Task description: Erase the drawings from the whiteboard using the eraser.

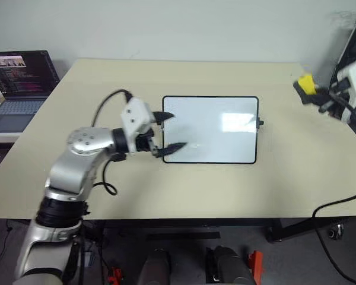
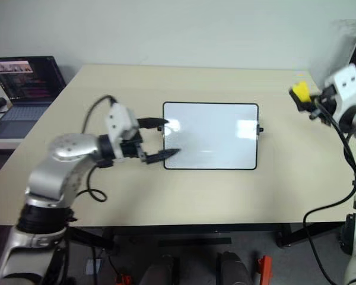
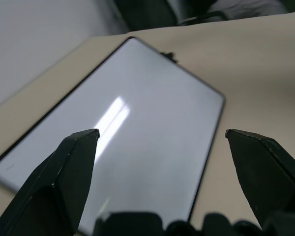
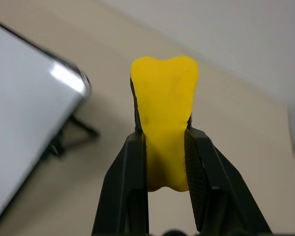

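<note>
the rectangular white whiteboard (image 1: 210, 129) with its thin black frame and rounded corners lies flat near the middle of the beige table (image 1: 166, 184), and its surface reads as clean, with no blue drawings to be made out, so the wiping step appears complete. the small yellow block eraser (image 4: 163, 123) is well apart from the whiteboard, off its right short side and raised above the table, clamped between the two black fingers of the right gripper (image 4: 164, 162), which squeeze it at the waist; this hold suits carrying it off. the left gripper (image 1: 168, 134) sits at the whiteboard's left short side, fingers spread apart across that edge, probably to steady the board. an open dark laptop (image 1: 19, 80) stands far left of the whiteboard.
</note>
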`<state>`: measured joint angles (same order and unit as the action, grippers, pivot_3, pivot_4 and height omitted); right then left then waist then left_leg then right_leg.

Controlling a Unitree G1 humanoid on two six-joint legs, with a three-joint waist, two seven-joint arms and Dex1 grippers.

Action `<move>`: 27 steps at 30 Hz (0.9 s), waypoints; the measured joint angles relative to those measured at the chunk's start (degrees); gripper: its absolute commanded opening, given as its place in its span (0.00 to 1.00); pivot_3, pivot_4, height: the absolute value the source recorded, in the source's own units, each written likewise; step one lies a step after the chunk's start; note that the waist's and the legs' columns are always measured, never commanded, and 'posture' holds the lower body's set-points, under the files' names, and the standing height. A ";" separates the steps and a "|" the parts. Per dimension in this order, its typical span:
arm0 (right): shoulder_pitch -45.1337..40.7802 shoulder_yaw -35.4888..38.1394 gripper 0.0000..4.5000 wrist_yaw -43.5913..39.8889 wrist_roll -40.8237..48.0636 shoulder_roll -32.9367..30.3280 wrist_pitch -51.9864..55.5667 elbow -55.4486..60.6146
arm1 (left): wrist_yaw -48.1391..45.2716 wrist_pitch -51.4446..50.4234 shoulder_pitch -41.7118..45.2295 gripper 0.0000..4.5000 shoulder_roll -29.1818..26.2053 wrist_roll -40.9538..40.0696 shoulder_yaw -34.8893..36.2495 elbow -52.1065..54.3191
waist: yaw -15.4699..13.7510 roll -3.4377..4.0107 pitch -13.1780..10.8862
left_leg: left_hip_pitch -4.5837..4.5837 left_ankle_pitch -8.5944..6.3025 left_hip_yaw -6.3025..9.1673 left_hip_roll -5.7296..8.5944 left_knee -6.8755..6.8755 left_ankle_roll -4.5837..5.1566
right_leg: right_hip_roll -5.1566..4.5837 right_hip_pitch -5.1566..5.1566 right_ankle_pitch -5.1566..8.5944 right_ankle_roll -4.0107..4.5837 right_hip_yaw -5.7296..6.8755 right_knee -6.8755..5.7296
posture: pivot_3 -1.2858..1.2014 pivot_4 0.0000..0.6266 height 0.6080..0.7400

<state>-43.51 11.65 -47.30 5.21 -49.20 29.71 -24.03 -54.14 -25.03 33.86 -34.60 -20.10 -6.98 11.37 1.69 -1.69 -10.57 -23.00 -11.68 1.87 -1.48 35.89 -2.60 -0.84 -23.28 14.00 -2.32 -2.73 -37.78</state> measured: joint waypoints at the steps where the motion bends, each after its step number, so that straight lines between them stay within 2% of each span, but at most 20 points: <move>1: 0.79 -0.05 0.15 0.44 -0.05 -0.15 1.40 -0.94 | -0.23 0.08 0.44 1.00 1.46 0.21 -1.57 -0.12 | 0.01 0.03 -0.02 | -0.01 0.00 0.00 0.00 -0.01 0.00 | 0.00 -0.01 0.00 0.00 0.00 0.00 | 0.52 0.24 1.00; 5: 5.85 -0.22 0.15 2.14 0.20 -1.43 7.84 -1.11 | 0.27 0.59 4.29 1.00 10.15 3.03 -8.80 -4.31 | 0.25 0.08 0.00 | 0.01 -0.01 -0.01 0.00 -0.02 0.03 | 0.04 -0.03 0.04 -0.01 -0.05 -0.04 | 0.52 0.24 1.00; 10: 8.86 0.10 0.15 5.01 0.64 -1.39 12.19 -3.75 | 2.28 -0.96 5.57 1.00 16.78 4.91 -13.31 -7.25 | 1.05 0.10 0.01 | 0.06 -0.02 -0.05 -0.01 0.00 0.04 | 0.08 -0.03 0.05 -0.03 -0.14 -0.09 | 0.52 0.24 1.00; 16: 9.97 0.77 0.15 8.81 0.71 -1.27 13.26 -12.37 | 1.96 -0.90 4.55 1.00 17.26 5.85 -14.53 -7.20 | 1.47 0.14 0.03 | 0.10 -0.02 -0.16 0.00 0.00 0.04 | 0.08 -0.03 0.05 -0.05 -0.25 -0.11 | 0.52 0.24 1.00; 22: 9.98 0.77 0.58 8.63 1.22 -1.28 10.95 -14.76 | 1.40 -0.83 3.99 1.00 16.86 6.04 -14.61 -7.15 | 1.49 0.14 0.03 | 0.10 -0.02 -0.23 0.01 0.05 0.04 | 0.10 -0.02 0.00 -0.16 -0.35 -0.08 | 0.52 0.24 1.00; 27: 9.98 0.44 0.99 7.47 1.28 -1.29 10.54 -14.88 | 1.12 -0.79 3.97 1.00 16.77 6.26 -14.61 -7.13 | 1.54 0.14 0.03 | 0.14 -0.02 -0.35 0.01 0.05 0.04 | 0.10 -0.02 -0.02 -0.20 -0.48 -0.08 | 0.52 0.24 1.00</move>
<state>-33.53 12.09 -39.82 6.49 -50.48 40.25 -38.92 -53.02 -25.82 37.84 -17.84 -13.84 -21.58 4.24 3.23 -1.55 -10.55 -22.85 -11.71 1.52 -1.47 35.94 -2.56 -0.73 -23.30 13.98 -2.52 -3.21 -37.86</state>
